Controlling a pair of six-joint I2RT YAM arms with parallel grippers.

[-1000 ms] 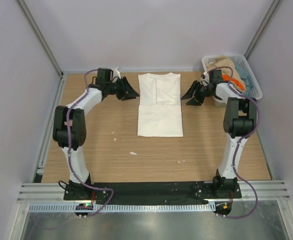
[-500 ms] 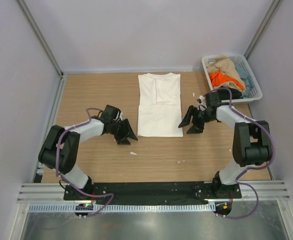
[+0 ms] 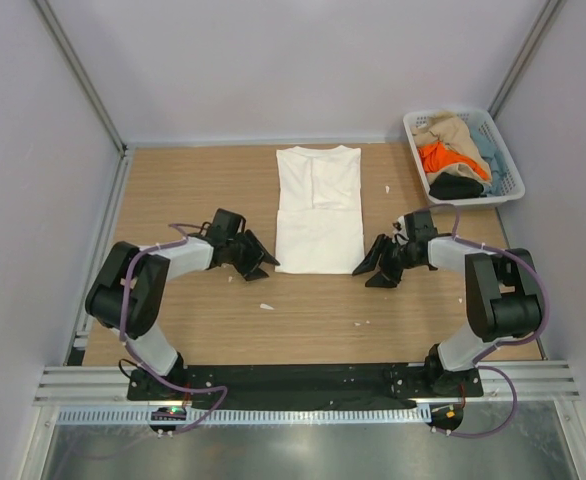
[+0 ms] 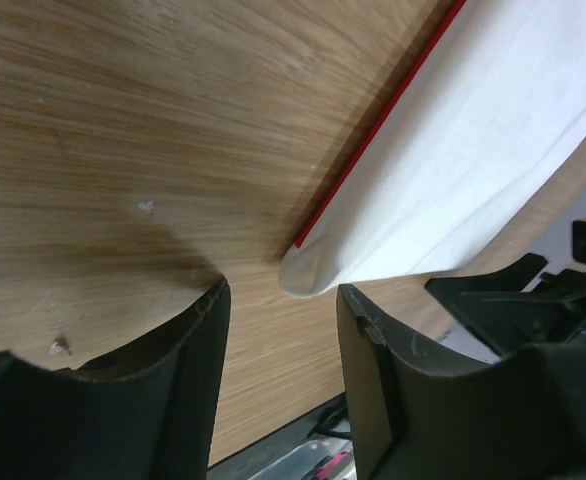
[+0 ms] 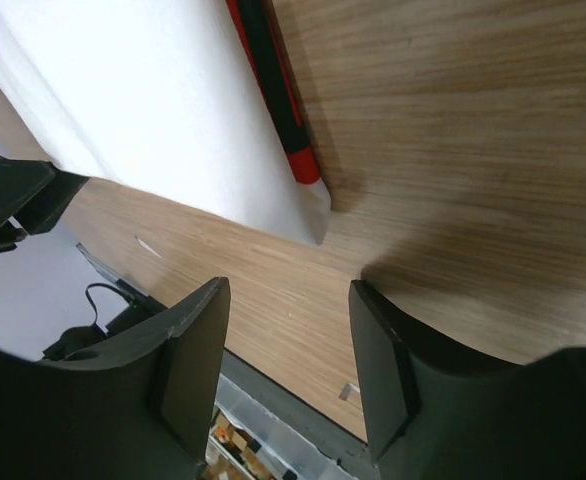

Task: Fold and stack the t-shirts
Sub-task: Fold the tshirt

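Observation:
A white t-shirt lies flat on the table, folded into a long rectangle. Its near left corner and near right corner show red print under the edge. My left gripper is open just left of the near left corner, low over the wood. My right gripper is open just right of the near right corner. Neither holds cloth. Tan, orange, pale blue and black shirts are piled in the basket.
A white lattice basket stands at the back right corner. Small white scraps lie on the wooden table near the middle front. Grey walls enclose the table on three sides.
Both grippers have come from the far end of the shirt down to its near corners, then closed in toward those corners.

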